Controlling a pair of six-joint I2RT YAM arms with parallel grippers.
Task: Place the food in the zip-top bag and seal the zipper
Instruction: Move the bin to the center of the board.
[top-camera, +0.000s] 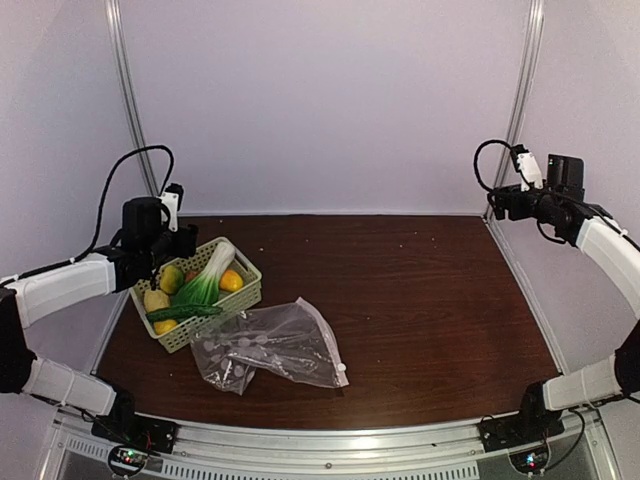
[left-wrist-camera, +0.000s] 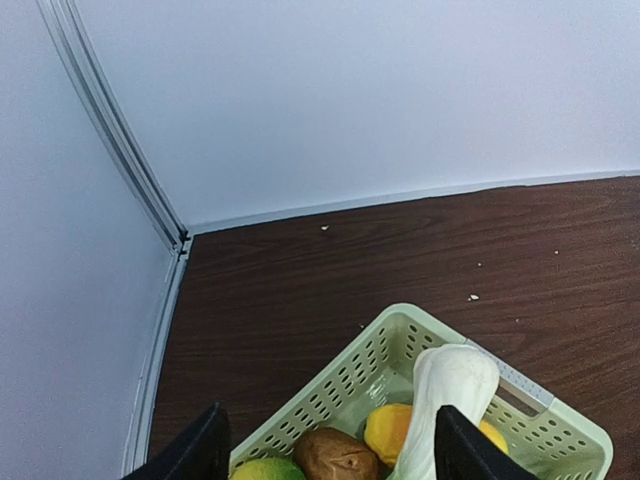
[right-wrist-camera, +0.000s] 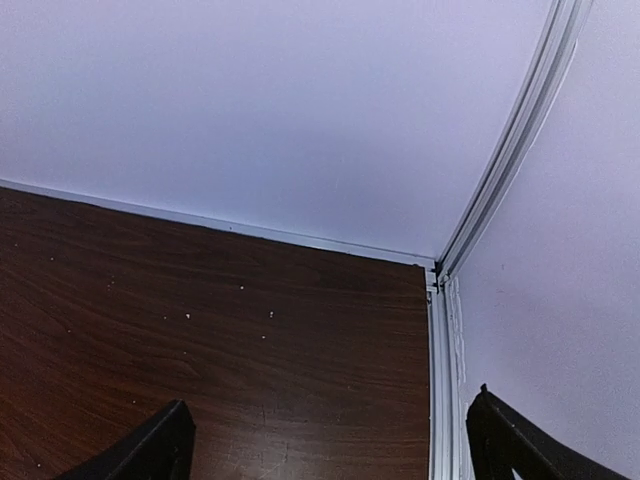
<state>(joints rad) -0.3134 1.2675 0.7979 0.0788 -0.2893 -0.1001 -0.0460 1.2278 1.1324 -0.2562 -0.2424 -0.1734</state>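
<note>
Because nothing is packed yet, the tabletop (top-camera: 430, 290) has the zip-top bag (top-camera: 275, 345) lying flat just beside the basket (top-camera: 213, 322), and the food (top-camera: 205, 285) sits inside the basket. The left pincer (left-wrist-camera: 333, 452) hangs wide over the basket, ready to grab. The right pincer (right-wrist-camera: 338, 450) is wide and empty, far off.

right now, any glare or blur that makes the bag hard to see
Top view: soft even light, faint shadows; the bag shows pale sheen on its crinkles. Left wrist view: basket sharp, no bag. Right wrist view: only table and wall, no glare.

Dark wood-grain table (top-camera: 420, 290); pale lilac walls (top-camera: 330, 100), perhaps fabric.
</note>
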